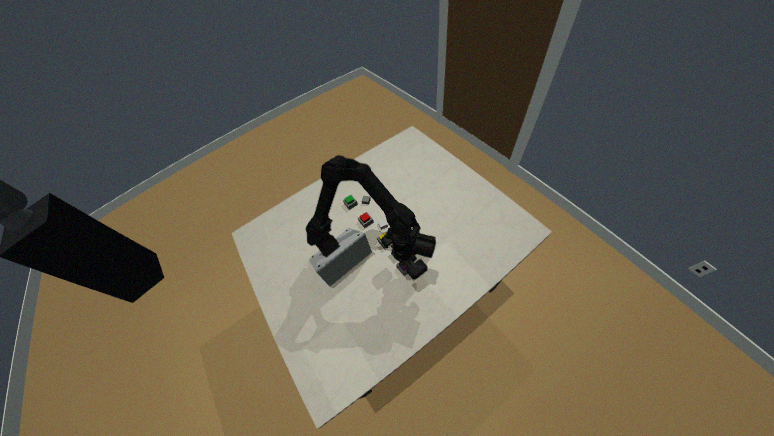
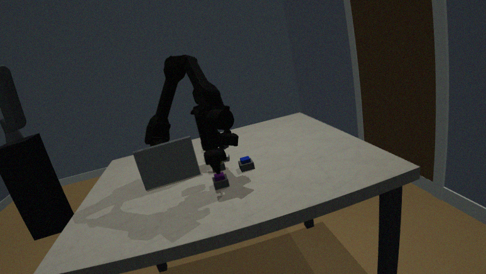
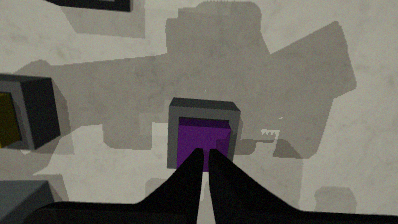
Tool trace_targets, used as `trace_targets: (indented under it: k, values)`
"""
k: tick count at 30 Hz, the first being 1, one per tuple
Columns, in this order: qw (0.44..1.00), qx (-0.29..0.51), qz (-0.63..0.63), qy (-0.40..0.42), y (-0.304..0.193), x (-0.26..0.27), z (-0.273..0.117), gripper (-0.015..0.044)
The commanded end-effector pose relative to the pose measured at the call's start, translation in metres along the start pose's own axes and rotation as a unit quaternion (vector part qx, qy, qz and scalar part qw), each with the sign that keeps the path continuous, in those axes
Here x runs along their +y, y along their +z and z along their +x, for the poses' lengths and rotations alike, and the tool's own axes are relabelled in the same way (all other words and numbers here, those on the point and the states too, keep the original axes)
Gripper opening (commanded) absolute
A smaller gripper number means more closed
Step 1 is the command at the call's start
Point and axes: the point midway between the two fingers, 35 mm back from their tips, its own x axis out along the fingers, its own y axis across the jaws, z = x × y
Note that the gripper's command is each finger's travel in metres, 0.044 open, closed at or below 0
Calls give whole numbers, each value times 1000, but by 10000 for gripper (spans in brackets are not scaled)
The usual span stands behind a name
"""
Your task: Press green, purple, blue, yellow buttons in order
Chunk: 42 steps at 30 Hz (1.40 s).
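Closed, its two fingertips nearly together with nothing between them, the tool [image 1: 406, 264] [image 2: 218, 171] [image 3: 205, 155] points down at the purple button [image 2: 219, 176] [image 3: 202, 137]. In the wrist view the tips overlap the near part of its cap; whether the cap is pushed down, I cannot tell.

Going from left to right in the top view, a tall black pedestal [image 1: 86, 254] [image 2: 34, 183] stands on the floor, well apart from the white counter [image 1: 460, 189] [image 2: 323, 146] [image 3: 30, 30]. On the counter, the black arm [image 1: 373, 186] [image 2: 166, 92] rises from a grey rectangular box [image 1: 341, 265] [image 2: 166, 163] [image 3: 22, 200], bends at a high elbow and comes down toward the purple button. Past the box are the green button [image 1: 349, 199], the red button [image 1: 365, 217] and a small grey block [image 1: 366, 199], which lies just beside the green one. Next come a white block [image 1: 382, 225] and the yellow button [image 3: 7, 120], partly hidden behind the arm in the top view. The exterior view shows the blue button [image 2: 245, 159] right of the purple one, apart from the tool, its cap standing above its dark housing. Farther right is a brown door [image 1: 498, 64] [image 2: 394, 85].
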Motion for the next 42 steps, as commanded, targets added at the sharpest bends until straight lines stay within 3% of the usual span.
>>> trace_targets:
  k: [1, 25, 29, 34, 39, 42]
  values:
    - [1000, -1, 3, 2, 0, 1, 8, 20]
    - [1000, -1, 3, 2, 0, 1, 14, 20]
    - [1000, -1, 4, 2, 0, 1, -20, 20]
    - [1000, -1, 4, 2, 0, 1, -22, 20]
    - [1000, -1, 4, 1, -1, 0, -79, 20]
    - [1000, -1, 4, 1, -1, 0, -82, 20]
